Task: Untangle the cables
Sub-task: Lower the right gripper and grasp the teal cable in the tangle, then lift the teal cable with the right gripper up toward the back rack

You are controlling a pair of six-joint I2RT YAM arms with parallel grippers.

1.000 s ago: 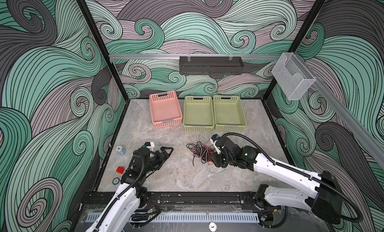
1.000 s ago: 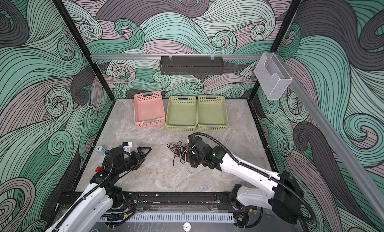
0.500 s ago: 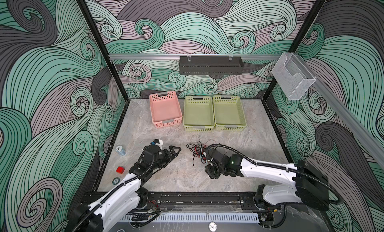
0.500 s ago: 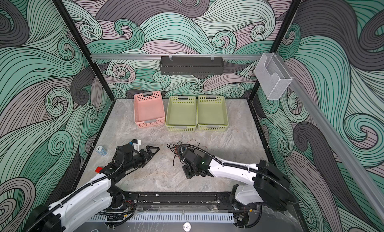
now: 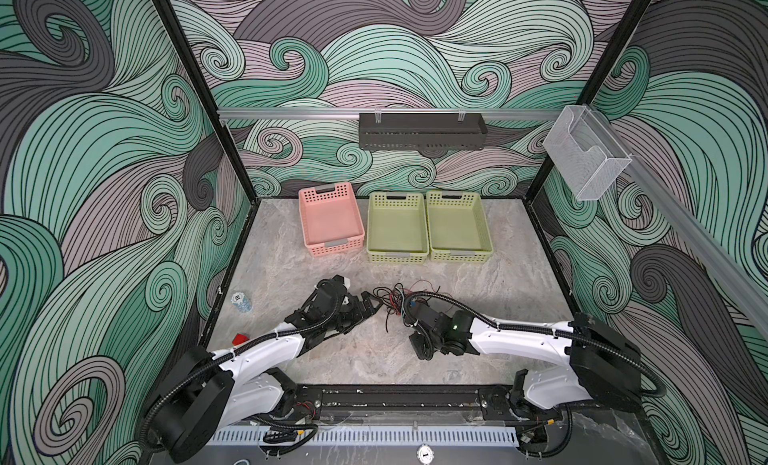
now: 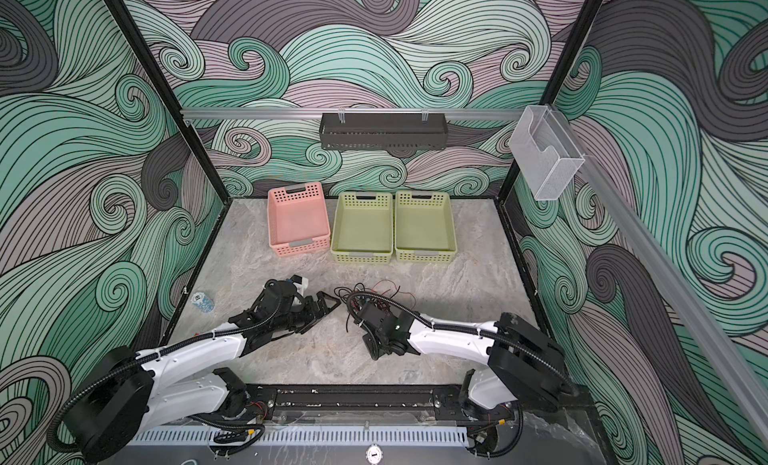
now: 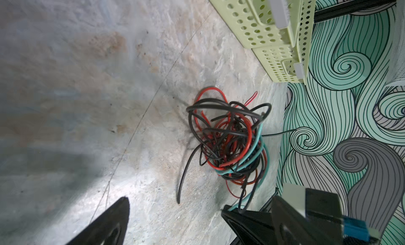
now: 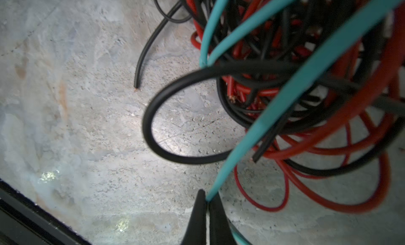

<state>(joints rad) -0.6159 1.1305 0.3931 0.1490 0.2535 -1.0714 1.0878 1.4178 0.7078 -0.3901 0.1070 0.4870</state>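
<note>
The cables (image 5: 397,296) lie in one knot of black, red, orange-brown and teal strands mid-table in both top views (image 6: 365,294). In the left wrist view the knot (image 7: 232,141) sits ahead of my left gripper (image 7: 175,203), which is open and empty; a loose black end lies between its fingers. In a top view the left gripper (image 5: 372,305) is just left of the knot. My right gripper (image 8: 207,200) is shut on the teal cable (image 8: 285,97), which runs up from its tips into the knot. The right gripper (image 5: 409,317) sits at the knot's near side.
A pink basket (image 5: 330,221) and two green baskets (image 5: 397,230) (image 5: 457,226) stand in a row behind the knot. A small blue-white item (image 5: 241,303) and a red block (image 5: 239,339) lie near the left wall. A black shelf (image 5: 422,130) hangs on the back wall.
My right gripper has come down low by the knot's near side and shut on the teal cable. My left gripper has moved right, up to the knot, still open.
</note>
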